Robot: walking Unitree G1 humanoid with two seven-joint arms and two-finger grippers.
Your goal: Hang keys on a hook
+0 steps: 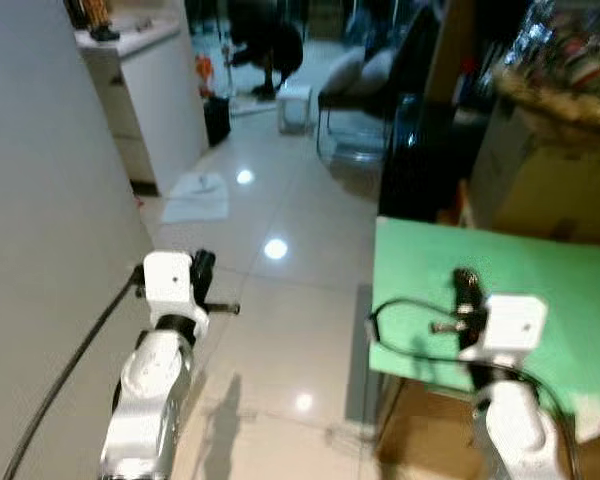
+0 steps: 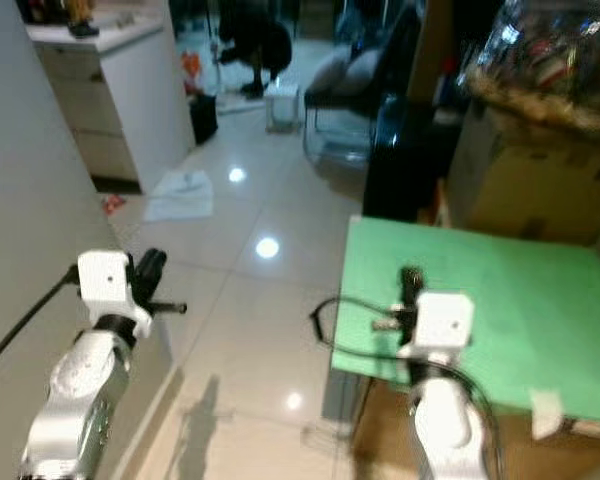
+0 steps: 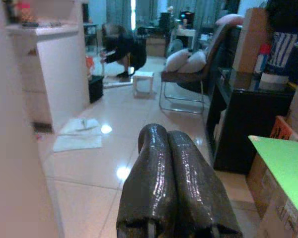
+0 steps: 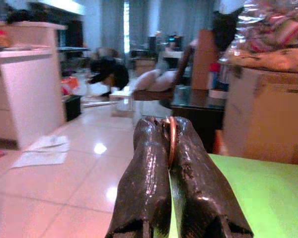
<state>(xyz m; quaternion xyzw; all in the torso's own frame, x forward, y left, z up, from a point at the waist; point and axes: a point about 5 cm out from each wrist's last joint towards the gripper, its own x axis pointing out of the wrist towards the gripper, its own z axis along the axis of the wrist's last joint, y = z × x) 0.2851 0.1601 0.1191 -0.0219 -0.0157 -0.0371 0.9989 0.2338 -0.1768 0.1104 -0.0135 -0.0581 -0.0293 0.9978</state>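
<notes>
A thin copper key ring (image 4: 172, 140) is pinched between the two black fingers of my right gripper (image 4: 165, 124), which is shut on it; the keys themselves are hidden. In the left eye view the right gripper (image 1: 466, 282) is held over the near edge of a green table (image 1: 550, 290). My left gripper (image 1: 202, 266) is raised beside the grey wall (image 1: 40, 200) on my left. Its fingers (image 3: 154, 148) are pressed together with nothing between them.
A glossy tiled floor runs ahead, with a white cloth (image 1: 198, 195) lying on it. A white cabinet (image 1: 155, 90) stands at far left. Beyond the green table are a black cabinet (image 1: 420, 160) and a cardboard box (image 1: 550, 190). A person (image 1: 265, 45) crouches near a chair (image 1: 365, 80).
</notes>
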